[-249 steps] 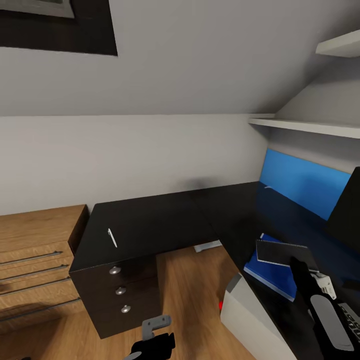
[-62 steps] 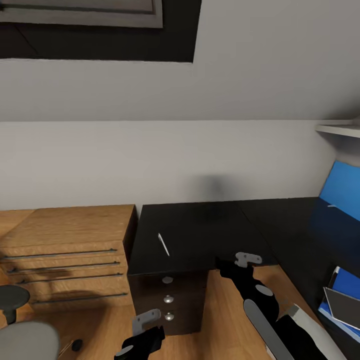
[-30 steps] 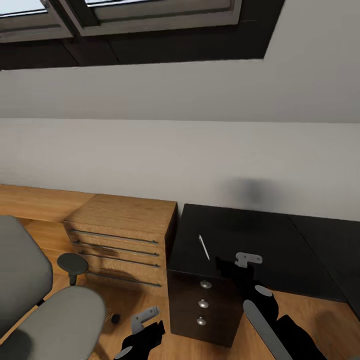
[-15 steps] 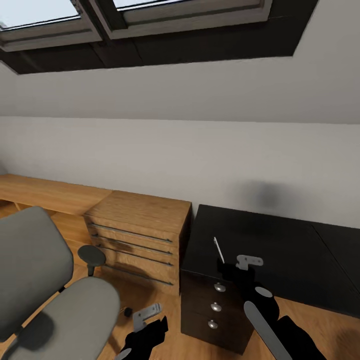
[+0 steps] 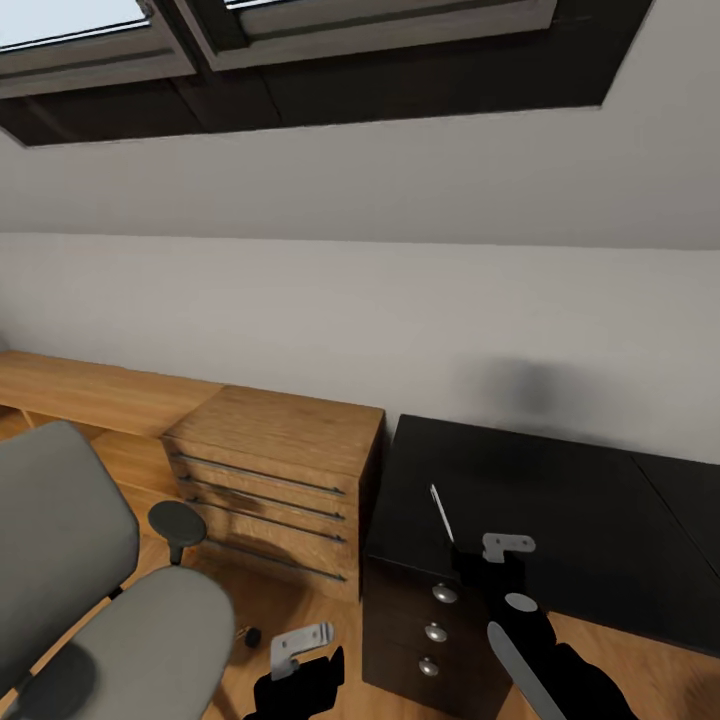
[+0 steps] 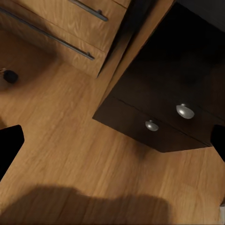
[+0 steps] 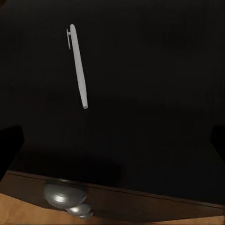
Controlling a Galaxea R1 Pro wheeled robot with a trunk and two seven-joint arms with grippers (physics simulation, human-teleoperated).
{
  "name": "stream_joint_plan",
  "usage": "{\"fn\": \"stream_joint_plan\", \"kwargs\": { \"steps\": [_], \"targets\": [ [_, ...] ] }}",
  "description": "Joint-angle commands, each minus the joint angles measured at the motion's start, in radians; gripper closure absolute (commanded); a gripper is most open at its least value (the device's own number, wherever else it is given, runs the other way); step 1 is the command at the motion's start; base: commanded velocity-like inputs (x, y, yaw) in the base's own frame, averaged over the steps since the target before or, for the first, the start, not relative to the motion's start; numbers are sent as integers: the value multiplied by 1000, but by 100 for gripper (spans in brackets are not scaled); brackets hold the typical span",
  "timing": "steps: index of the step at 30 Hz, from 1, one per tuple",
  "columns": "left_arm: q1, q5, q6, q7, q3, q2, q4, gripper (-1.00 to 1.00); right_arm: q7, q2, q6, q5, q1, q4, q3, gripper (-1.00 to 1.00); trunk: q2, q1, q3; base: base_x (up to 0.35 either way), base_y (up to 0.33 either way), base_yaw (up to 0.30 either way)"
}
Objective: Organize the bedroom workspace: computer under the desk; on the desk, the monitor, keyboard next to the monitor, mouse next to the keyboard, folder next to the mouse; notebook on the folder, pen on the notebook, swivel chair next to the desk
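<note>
Head view | grey swivel chair (image 5: pixel 90 610) at left on the floor | left end effector (image 5: pixel 300 650) low, empty, fingers spread wide | white pen (image 5: pixel 441 512) lying on black counter (image 5: pixel 560 500) | right end effector (image 5: pixel 505 550) just beside pen, wide, empty.

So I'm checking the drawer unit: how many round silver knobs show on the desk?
3, stacked down the desk front: top knob, middle knob, bottom knob. None seems hidden.
</note>
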Motion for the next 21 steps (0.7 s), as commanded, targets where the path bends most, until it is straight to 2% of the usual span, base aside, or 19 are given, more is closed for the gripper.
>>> {"fn": "stream_joint_plan", "kwargs": {
  "steps": [1,6,13,16,17,21],
  "targets": [
    [-1,1,6,7,-2,0,-2,-100,-9,-1,2,-6,-2,4,4,-100,-1,0,-1,30,0,0],
    [-1,1,6,11,-3,1,-2,-100,5,0,-3,-3,-5,56,7,-100,-1,0,-1,195,0,0],
    [-1,1,6,11,-3,1,-2,-100,148,0,-13,34,-18,131,3,-100,-1,0,-1,50,0,0],
    [-1,1,6,11,-3,1,-2,-100,197,0,-40,40,-29,165,2,-100,-1,0,-1,8,0,0],
    [-1,1,6,11,-3,1,-2,-100,236,0,-60,44,-35,196,2,-100,-1,0,-1,2,0,0],
    [-1,1,6,11,-3,1,-2,-100,271,0,-72,45,-46,229,2,-100,-1,0,-1,1,0,0]
  ]
}}
